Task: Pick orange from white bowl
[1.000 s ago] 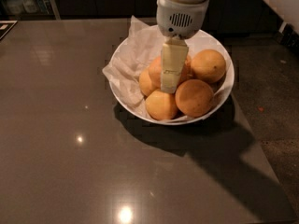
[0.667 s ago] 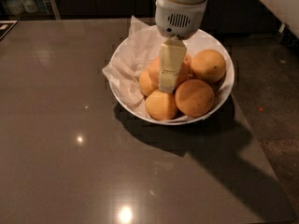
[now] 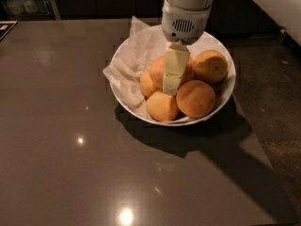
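The white bowl (image 3: pixel 225 95) stands on the dark table, lined with crumpled white paper (image 3: pixel 129 62) and holding several oranges. The orange (image 3: pixel 195 98), the largest and deepest in colour, lies at the bowl's front right. A paler orange with a dark speck (image 3: pixel 210 66) lies behind it. Smaller yellowish ones (image 3: pixel 162 106) lie at the front left and left. My gripper (image 3: pixel 172 88) hangs from above over the middle of the bowl, its tip down among the oranges, just left of the orange and partly hiding the one behind it.
The dark glossy table (image 3: pixel 70 140) stretches to the left and front of the bowl. Its right edge (image 3: pixel 256 140) runs close by the bowl, with darker floor beyond. Bottles (image 3: pixel 23 1) stand far back left.
My gripper has come down slightly toward the oranges. The bowl and the fruit have not moved.
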`<state>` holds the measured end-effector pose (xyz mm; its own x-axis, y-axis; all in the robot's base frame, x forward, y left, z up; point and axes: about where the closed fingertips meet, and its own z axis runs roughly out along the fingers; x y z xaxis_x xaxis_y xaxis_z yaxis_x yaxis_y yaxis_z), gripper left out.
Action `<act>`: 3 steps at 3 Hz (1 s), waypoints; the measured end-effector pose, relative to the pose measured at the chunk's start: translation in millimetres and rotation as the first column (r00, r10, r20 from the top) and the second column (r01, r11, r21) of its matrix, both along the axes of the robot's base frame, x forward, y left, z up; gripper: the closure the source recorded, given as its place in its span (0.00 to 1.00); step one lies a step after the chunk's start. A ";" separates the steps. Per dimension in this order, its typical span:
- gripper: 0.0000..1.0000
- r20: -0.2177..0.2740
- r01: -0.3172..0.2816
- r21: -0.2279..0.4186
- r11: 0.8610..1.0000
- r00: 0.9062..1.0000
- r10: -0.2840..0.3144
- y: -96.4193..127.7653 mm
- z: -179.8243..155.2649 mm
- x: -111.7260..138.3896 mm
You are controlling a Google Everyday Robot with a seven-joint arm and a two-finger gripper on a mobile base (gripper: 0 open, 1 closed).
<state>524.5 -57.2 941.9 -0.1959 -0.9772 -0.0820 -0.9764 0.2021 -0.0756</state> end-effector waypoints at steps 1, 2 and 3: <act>0.34 -0.028 0.021 0.001 1.000 0.999 -0.021 -5.6 -10.3 2.5; 0.57 -0.029 0.022 0.001 1.000 0.999 -0.022 -5.9 -10.8 2.8; 0.81 -0.029 0.022 0.001 1.000 0.999 -0.022 -5.9 -10.8 2.8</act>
<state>527.2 -63.0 931.1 -0.2193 -0.9726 -0.0776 -0.9736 0.2233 -0.0468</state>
